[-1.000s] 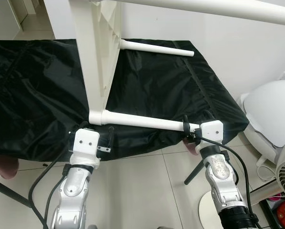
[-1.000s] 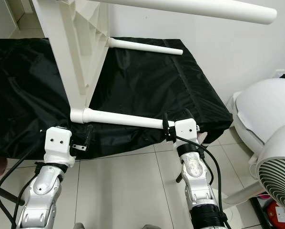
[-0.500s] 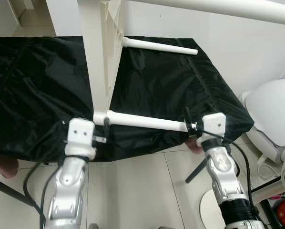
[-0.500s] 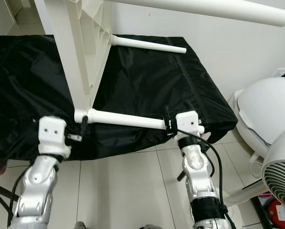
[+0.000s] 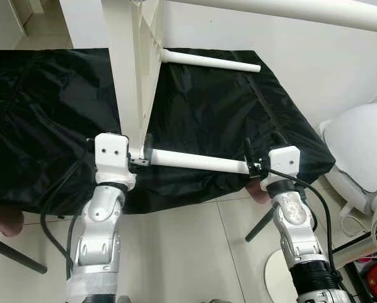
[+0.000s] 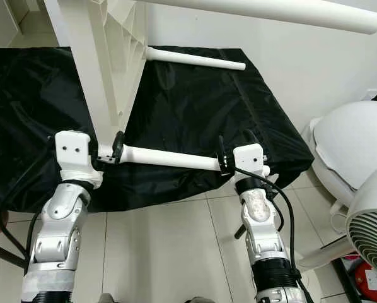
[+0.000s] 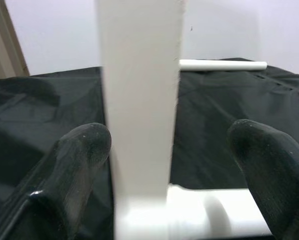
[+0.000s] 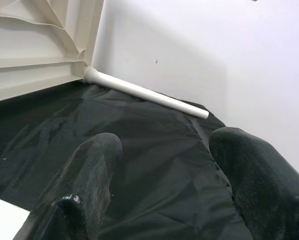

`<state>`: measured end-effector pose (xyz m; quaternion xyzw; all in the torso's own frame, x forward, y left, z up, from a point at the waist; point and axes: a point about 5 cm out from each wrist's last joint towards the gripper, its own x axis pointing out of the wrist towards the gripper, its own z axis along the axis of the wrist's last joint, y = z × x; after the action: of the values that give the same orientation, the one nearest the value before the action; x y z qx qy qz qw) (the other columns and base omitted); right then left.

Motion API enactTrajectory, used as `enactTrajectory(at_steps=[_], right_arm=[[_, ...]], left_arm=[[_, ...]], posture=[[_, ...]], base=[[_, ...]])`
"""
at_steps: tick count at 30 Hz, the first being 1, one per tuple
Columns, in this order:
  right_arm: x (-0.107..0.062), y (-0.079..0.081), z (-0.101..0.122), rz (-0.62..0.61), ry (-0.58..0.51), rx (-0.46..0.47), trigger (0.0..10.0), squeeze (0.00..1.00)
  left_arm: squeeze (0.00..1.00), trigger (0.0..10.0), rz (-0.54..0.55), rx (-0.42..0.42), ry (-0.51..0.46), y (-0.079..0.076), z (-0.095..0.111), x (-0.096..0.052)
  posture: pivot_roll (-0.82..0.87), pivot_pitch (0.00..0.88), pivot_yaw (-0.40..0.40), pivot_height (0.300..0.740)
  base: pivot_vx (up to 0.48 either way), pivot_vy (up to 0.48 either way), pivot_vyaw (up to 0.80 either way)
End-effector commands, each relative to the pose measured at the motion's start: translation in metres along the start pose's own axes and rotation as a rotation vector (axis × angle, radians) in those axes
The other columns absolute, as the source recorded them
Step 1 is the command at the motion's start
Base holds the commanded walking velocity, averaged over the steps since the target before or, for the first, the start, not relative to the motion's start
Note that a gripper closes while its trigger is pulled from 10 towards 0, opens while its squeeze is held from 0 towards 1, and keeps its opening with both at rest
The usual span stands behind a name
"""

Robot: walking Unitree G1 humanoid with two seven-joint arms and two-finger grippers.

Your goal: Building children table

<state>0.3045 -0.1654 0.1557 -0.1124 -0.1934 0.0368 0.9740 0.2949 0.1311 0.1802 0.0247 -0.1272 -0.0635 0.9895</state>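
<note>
Raised since the earlier frame, left gripper (image 5: 144, 151) is bracketing the tabletop (image 5: 130, 69) corner, jaws apart; right gripper (image 5: 254, 165), jaws apart, is lying across the near table leg (image 5: 195, 161) at the desk (image 5: 50, 113) front edge. Unclamped, the upright table risks toppling.

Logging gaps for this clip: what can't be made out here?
- Tabletop: cut off by the top edge in the eye views.
- Near leg, far end: behind the right hand; grip unclear.
- Leg's joint with the tabletop: behind the left hand.
- Fan: cut off by the right edge.
</note>
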Motion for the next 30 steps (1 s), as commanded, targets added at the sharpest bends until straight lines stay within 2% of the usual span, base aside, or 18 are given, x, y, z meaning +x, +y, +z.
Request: enactTrajectory(at_steps=[1,5,8,9,10,15,22,27,30], right_arm=[[0.002,0.000,0.003,-0.005,-0.005,0.005,10.0,0.00],[0.003,0.000,0.004,-0.011,-0.004,0.005,10.0,0.00],[0.003,0.001,0.004,-0.012,-0.005,0.006,10.0,0.00],[0.002,0.002,0.005,-0.015,-0.005,0.007,10.0,0.00],[0.002,0.002,0.005,-0.015,-0.005,0.007,10.0,0.00],[-0.001,0.002,0.004,-0.036,0.002,0.007,10.0,0.00],[-0.006,0.000,0.003,-0.051,0.011,0.003,10.0,0.00],[-0.009,-0.001,0.000,-0.061,0.026,0.001,10.0,0.00],[-0.007,0.001,0.000,-0.054,0.025,0.005,10.0,0.00]], left_arm=[[0.00,10.0,0.103,-0.017,0.020,-0.005,-0.002,0.007],[0.00,10.0,0.074,-0.011,0.024,-0.018,0.002,0.025],[0.00,10.0,0.070,-0.008,0.024,-0.020,0.004,0.030],[0.00,10.0,0.061,-0.009,0.023,-0.023,0.006,0.038],[0.00,10.0,0.061,-0.009,0.023,-0.023,0.006,0.038],[0.00,10.0,0.047,0.035,0.018,-0.023,0.013,0.059],[0.00,10.0,0.080,0.039,0.037,-0.013,0.010,0.059],[0.00,10.0,0.129,0.056,0.056,-0.001,0.007,0.043],[0.00,10.0,0.167,0.051,0.050,0.004,0.008,0.041]], posture=[[-0.09,0.086,-0.016,0.740],[-0.10,0.097,-0.014,0.740],[-0.10,0.102,-0.010,0.740],[-0.10,0.109,-0.003,0.740],[-0.10,0.109,-0.003,0.740],[-0.12,0.125,0.022,0.740],[-0.12,0.130,0.034,0.740],[-0.11,0.133,0.031,0.740],[-0.10,0.131,0.022,0.740]], base=[[0.000,0.000,0.00],[0.000,0.000,0.00],[0.000,0.000,0.00],[0.000,0.000,0.00],[0.000,0.000,0.00],[0.000,0.000,0.00],[0.000,0.000,0.00],[0.000,0.000,0.00],[0.000,0.000,0.00]])
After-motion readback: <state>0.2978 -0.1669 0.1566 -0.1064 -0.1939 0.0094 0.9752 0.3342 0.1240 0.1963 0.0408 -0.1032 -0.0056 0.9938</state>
